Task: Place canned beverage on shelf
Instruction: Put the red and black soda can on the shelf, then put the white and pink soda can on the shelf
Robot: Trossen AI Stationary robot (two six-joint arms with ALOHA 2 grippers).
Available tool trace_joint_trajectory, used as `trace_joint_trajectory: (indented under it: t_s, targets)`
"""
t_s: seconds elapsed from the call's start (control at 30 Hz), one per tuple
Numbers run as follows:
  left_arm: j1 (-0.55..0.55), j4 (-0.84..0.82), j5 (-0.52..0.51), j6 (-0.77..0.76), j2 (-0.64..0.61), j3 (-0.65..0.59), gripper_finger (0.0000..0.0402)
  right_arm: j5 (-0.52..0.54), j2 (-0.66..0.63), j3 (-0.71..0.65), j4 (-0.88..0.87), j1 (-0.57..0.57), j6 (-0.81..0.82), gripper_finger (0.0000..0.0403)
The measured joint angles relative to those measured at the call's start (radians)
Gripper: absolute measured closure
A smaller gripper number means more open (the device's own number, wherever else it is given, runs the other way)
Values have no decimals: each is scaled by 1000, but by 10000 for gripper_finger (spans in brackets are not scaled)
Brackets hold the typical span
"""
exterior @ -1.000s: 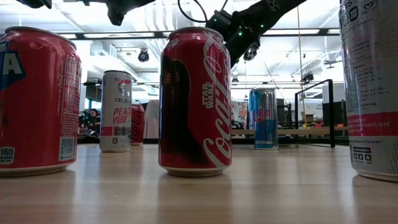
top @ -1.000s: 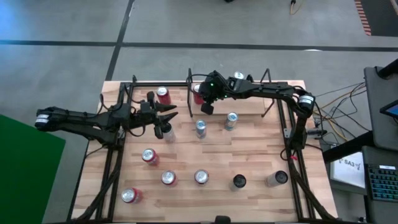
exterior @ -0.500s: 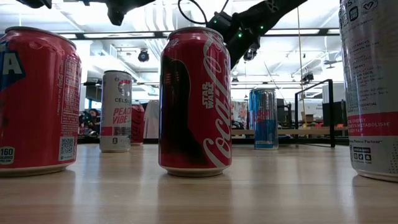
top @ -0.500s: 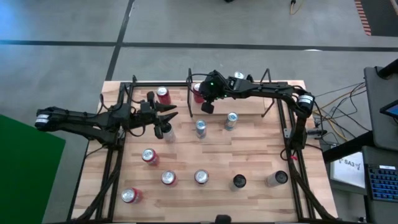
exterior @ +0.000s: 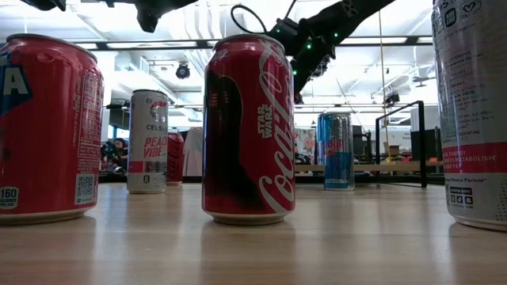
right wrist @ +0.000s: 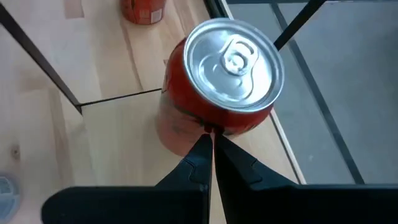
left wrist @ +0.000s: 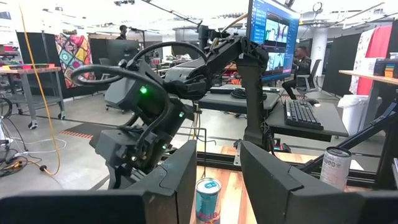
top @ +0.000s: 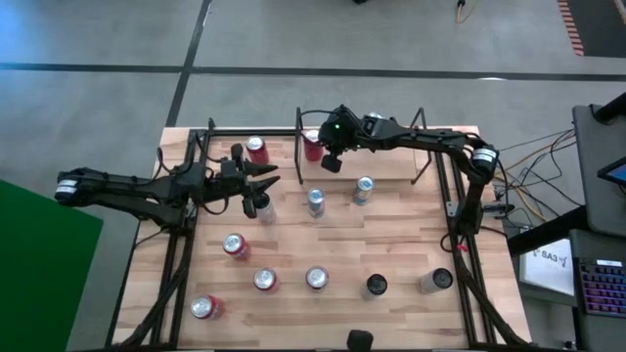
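One red can (right wrist: pixel 217 87) beneath closed right claw (right wrist: pixel 210 144)

In the high view the right arm (top: pixel 411 137) hides part of the shelf (top: pixel 391 166), and we can see that the red can (top: pixel 312 147) stands on it. In the low view the silver can (exterior: pixel 474 111) and another red can (exterior: pixel 47 127) are cut by the edges

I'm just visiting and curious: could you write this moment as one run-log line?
right gripper: shut, empty, above red can on shelf | left gripper: partly open, empty, over table | right gripper moving away from can
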Motion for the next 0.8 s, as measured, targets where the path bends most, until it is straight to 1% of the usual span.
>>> trace_joint_trajectory:
  t_s: [0.47, 0.7, 0.8]
  targets:
    - [0, 0, 0, -3, 0, 0, 293, -4, 4, 0, 0, 1, 6, 394]
    - [0, 0, 0, -3, 0, 0, 293, -19, -61, 0, -78, 4, 30, 394]
    - [0, 0, 0, -27, 0, 0, 293, -20, -94, 0, -99, 20, 31, 394]
